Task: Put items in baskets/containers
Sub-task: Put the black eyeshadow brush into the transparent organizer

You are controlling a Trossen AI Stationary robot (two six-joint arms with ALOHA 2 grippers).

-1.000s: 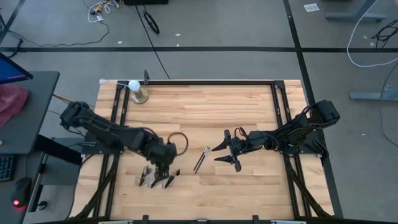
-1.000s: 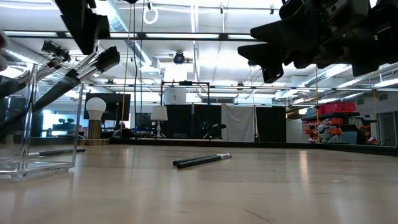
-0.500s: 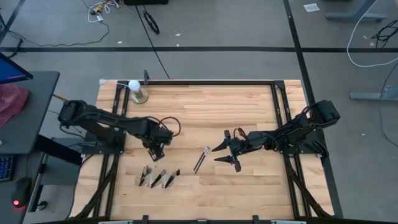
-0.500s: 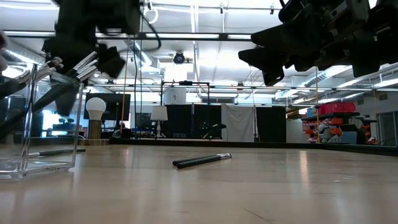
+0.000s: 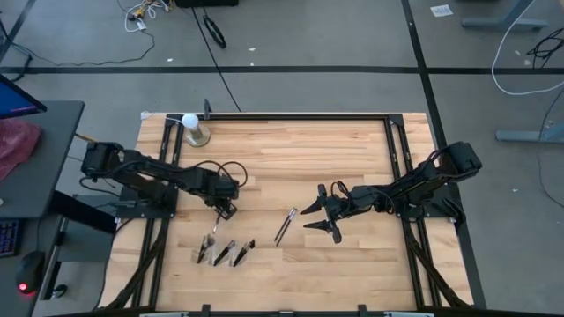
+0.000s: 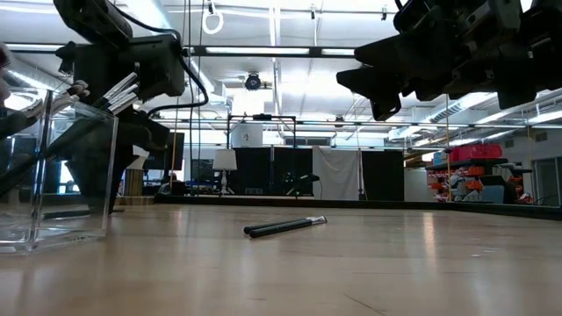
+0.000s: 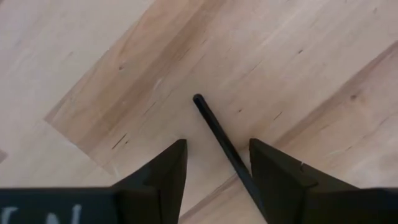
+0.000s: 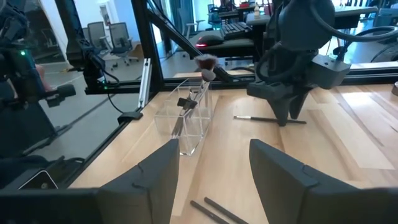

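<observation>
The left gripper is held low over the desk, jaws spread astride one loose brush. Just beside it stands the clear organizer, brushes leaning inside. Two more brushes are seen mid-desk, near the right gripper, hovering with jaws spread, empty.

Bright, even overhead light. Strong backlight from ceiling lamps in low view, arms silhouetted. Soft glare on table. Near gripper fingers blurred.
</observation>
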